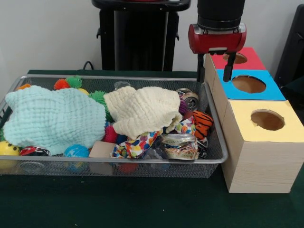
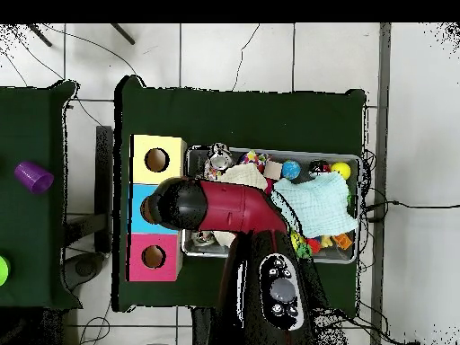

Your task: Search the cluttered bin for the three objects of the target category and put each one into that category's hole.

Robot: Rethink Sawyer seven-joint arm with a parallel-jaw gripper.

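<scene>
Everything here I place against the wire bin (image 1: 214, 114), going from its left end to its right in the front view.

At the left end a pale green cloth (image 1: 52, 118) covers most of that half, with spiky balls (image 1: 67, 83) poking out behind it and a yellow ball (image 1: 8, 148) and a blue ball (image 1: 76, 151) at the front rim. Toward the middle lies a cream cloth (image 1: 142, 110), and below it a patterned rag (image 1: 135, 145) and a crushed can (image 1: 179, 145). Near the right end, an orange plush toy with black stripes (image 1: 203, 123) is wedged among the clutter, just beside the rim — the only plush I can make out; the others are hidden or not clear.

Past the right rim stand three wooden boxes, touching the bin: yellow-topped (image 1: 280, 127) nearest the camera, blue-topped (image 1: 263, 90) behind it, red-topped (image 1: 251, 59) farthest, each with a round hole.

My gripper (image 1: 216, 73) hangs above the middle of the bin's right rim, beside the blue box. Its two dark fingers (image 1: 230, 66) point down, spread apart, with nothing between them and touching nothing — empty.
</scene>
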